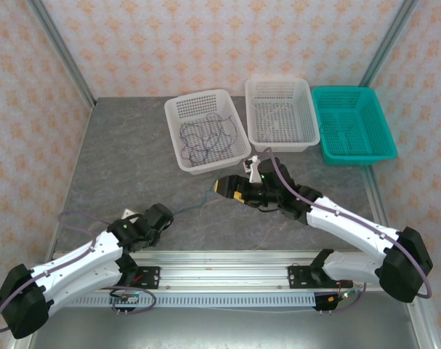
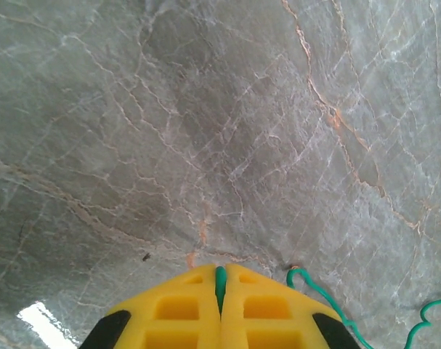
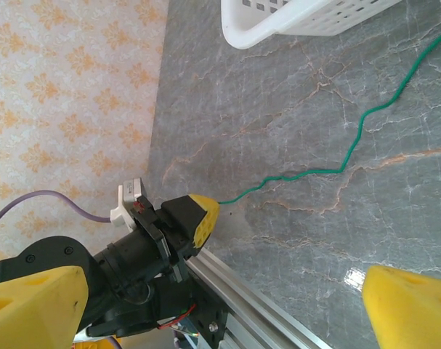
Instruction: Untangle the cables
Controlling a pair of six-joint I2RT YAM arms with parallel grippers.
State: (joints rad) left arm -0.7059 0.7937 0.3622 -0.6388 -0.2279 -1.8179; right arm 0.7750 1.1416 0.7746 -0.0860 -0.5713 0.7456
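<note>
The teal cable (image 3: 311, 172) is lying in loose waves across the grey tabletop (image 1: 126, 160), and the left arm (image 1: 82, 262) is pinching its near end. In the left wrist view the yellow jaws are pressing together with the green strand squeezed between them. The right arm (image 1: 351, 225) is hovering over the cable's far stretch with its jaws gaping wide and gripping nothing. This is looking like the laying-out step for the teal cable. The dark cable (image 1: 205, 138) is sitting heaped in the left white basket (image 1: 178, 151), and a faint white cable (image 1: 278, 116) is lying in the middle white basket (image 1: 307, 139). The teal basket (image 1: 386, 149) is probably waiting for this one. The next move is likely calling for the right jaws to come down squarely over the thin strand and close low enough to catch it, with the left grip holding the near end firm. The cable's far end is hiding beneath the right arm in the top view and running off the edge of the right wrist view, so whether a knot is sitting there is impossible to tell.
</note>
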